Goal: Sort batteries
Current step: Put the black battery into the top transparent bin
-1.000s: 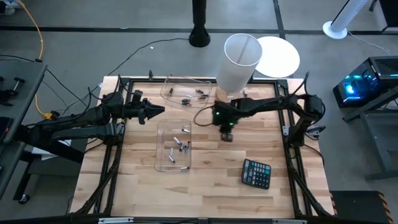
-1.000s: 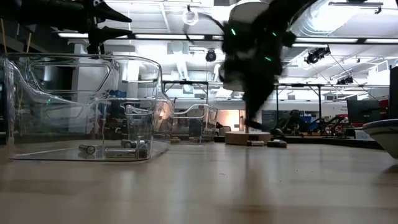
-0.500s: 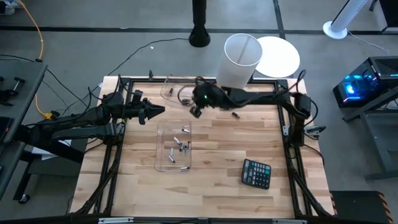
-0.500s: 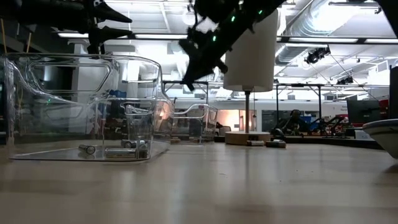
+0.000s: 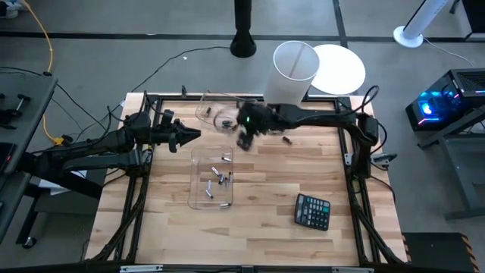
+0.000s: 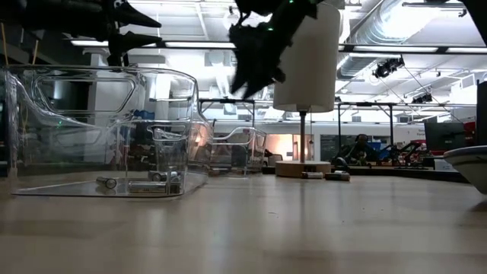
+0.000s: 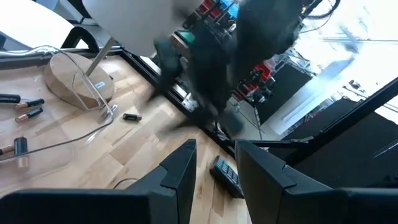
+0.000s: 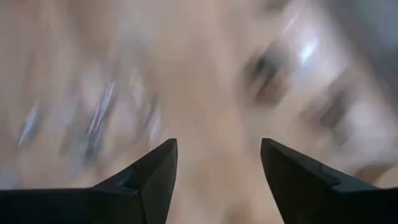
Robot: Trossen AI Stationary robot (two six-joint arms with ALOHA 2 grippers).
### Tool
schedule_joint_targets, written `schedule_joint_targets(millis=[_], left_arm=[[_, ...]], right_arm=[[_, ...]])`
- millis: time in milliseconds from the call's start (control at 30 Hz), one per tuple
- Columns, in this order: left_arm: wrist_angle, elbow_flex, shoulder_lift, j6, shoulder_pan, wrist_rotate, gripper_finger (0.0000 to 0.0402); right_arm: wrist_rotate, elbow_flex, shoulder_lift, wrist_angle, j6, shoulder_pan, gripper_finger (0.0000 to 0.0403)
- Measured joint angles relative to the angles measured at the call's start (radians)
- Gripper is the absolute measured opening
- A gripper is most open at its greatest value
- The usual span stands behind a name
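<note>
right gripper (image 5: 245, 141) raised above the table (image 5: 273, 227), beside the near edge of the far clear bin (image 5: 214, 115), fingers (image 8: 146, 177) spread wide with nothing seen between them; right wrist view smeared, contents under it not readable. in the low view, same gripper (image 6: 247, 72) hanging high in front of the white cylinder (image 6: 308, 57), well clear of the tabletop. left gripper (image 5: 191, 136) parked over the left part of the table, pointing toward the centre, just beyond the far end of the near clear bin (image 5: 211, 177); fingers (image 7: 180, 171) apart by a narrow gap, nothing held. batteries (image 5: 220, 179) lying loose on the floor of the near clear bin, several in a cluster; more cells in the far clear bin, partly hidden by the right arm. one single battery (image 5: 287, 139) lying on bare wood near the base of the white cylinder, under the right arm's span. black calculator (image 5: 312, 211) flat on the table toward the near right corner, well apart from both bins. white round plate (image 5: 341, 68) beyond the table's far edge beside the cylinder.
</note>
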Motion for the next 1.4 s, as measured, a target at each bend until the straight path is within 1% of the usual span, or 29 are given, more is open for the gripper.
schedule_joint_targets(millis=[33, 100, 167, 233, 367, 467, 533, 567, 700, 833, 1000, 1100, 1167, 1200, 1233, 1300, 1333, 1367, 1400], left_arm=[[-0.001, 0.000, 0.000, 0.000, 0.000, 0.000, 0.0106], [0.000, 0.000, 0.000, 0.003, 0.000, 0.000, 0.0106], [-0.001, 0.000, 0.000, 0.013, 0.000, 0.000, 0.0106], [0.001, 0.000, 0.000, 0.015, 0.000, 0.000, 0.0106], [0.000, 0.000, 0.000, 0.011, 0.000, 0.001, 0.0106], [0.000, 0.000, 0.000, 0.010, 0.000, 0.003, 0.0106], [0.000, 0.000, 0.000, 0.010, 0.000, 0.003, 0.0106], [0.000, 0.000, 0.000, 0.010, 0.000, 0.003, 0.0106], [0.000, 0.000, 0.000, 0.007, 0.000, 0.003, 0.0106], [-0.001, 0.000, 0.000, 0.008, 0.000, 0.003, 0.0106], [-0.009, 0.000, 0.000, 0.007, 0.000, 0.003, 0.0106], [-0.013, 0.000, 0.000, 0.007, 0.000, 0.003, 0.0106], [-0.016, 0.000, 0.000, 0.007, 0.000, 0.003, 0.0106], [-0.015, 0.000, 0.000, 0.007, 0.000, 0.003, 0.0106], [-0.015, 0.000, 0.000, 0.005, 0.000, 0.003, 0.0106], [-0.015, 0.000, 0.000, -0.009, 0.000, 0.003, 0.0106], [-0.016, 0.000, 0.000, -0.009, 0.000, 0.003, 0.0106], [-0.016, 0.000, 0.000, -0.009, 0.000, 0.003, 0.0106], [-0.016, 0.000, 0.000, -0.010, 0.000, 0.003, 0.0106]], right_arm=[[-0.028, -0.013, 0.000, -0.075, -0.006, 0.019, 0.0226], [-0.035, -0.065, 0.002, -0.209, -0.017, 0.060, 0.0226], [-0.033, -0.149, -0.009, -0.275, -0.023, 0.088, 0.0223], [-0.028, -0.258, -0.037, -0.306, -0.002, 0.093, 0.0217], [-0.027, -0.457, -0.133, -0.233, 0.099, 0.037, 0.0201], [0.039, -0.548, -0.196, -0.153, 0.158, -0.032, 0.0188], [0.093, -0.580, -0.218, -0.126, 0.168, -0.075, 0.0181], [0.103, -0.588, -0.220, -0.109, 0.168, -0.095, 0.0179], [0.103, -0.613, -0.210, -0.018, 0.133, -0.161, 0.0177], [0.099, -0.642, -0.193, 0.075, 0.111, -0.201, 0.0177], [0.116, -0.686, -0.168, 0.082, 0.107, -0.222, 0.0177], [0.074, -0.718, -0.169, 0.094, 0.115, -0.221, 0.0175], [0.020, -0.737, -0.173, 0.101, 0.161, -0.215, 0.0159], [0.001, -0.743, -0.173, 0.101, 0.177, -0.204, 0.0142], [-0.008, -0.745, -0.173, 0.101, 0.182, -0.185, 0.0118], [-0.022, -0.741, -0.173, 0.098, 0.197, -0.138, 0.0055], [-0.040, -0.734, -0.173, 0.106, 0.206, -0.115, 0.0032], [-0.071, -0.724, -0.172, 0.109, 0.222, -0.090, 0.0023], [-0.111, -0.707, -0.168, 0.123, 0.243, -0.066, 0.0025]])
